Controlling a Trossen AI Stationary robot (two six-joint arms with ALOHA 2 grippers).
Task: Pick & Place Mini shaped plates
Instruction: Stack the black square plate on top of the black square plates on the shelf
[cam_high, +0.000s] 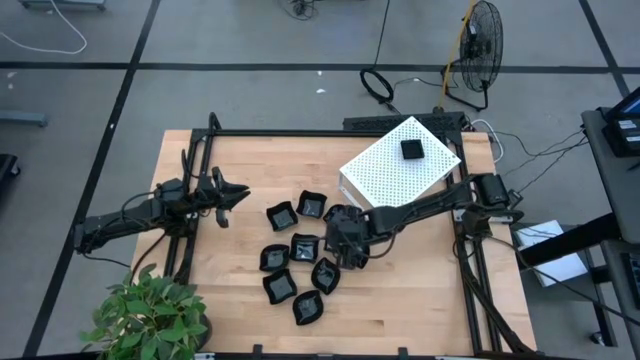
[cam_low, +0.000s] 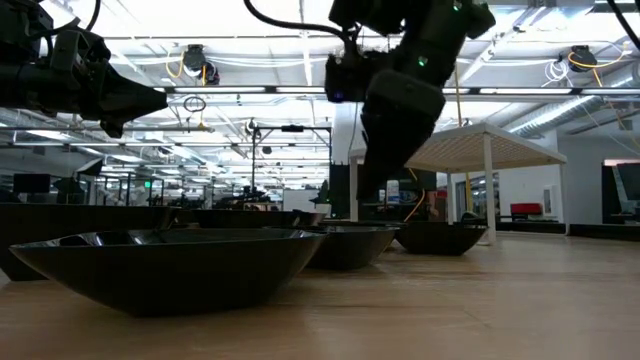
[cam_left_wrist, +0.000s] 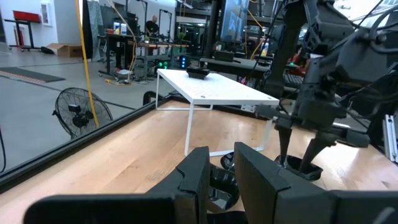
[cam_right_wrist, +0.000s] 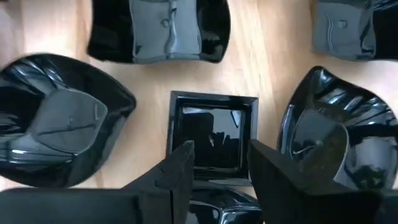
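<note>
- High view: we see our right gripper (cam_high: 345, 240) poised over the cluster of mini shaped plates (cam_high: 300, 258) on the wooden table (cam_high: 420, 290), just beside the white perforated box (cam_high: 385, 172), on its plant-facing side.
- Right wrist view: our right gripper's fingers (cam_right_wrist: 180, 163) stand apart, both over a square plate (cam_right_wrist: 212, 127); nothing is gripped yet. We judge the jaws are lined up this way so they can take that plate.
- Leaf-shaped plates (cam_right_wrist: 59, 118) lie close on both sides of the square one, so a straight descent should avoid nudging them.
- One plate on the box (cam_high: 412, 149) shows where plates probably go.
- Our left gripper (cam_high: 232, 195) waits well away from the box, jaws nearly closed and holding nothing, likely to stay clear.
</note>
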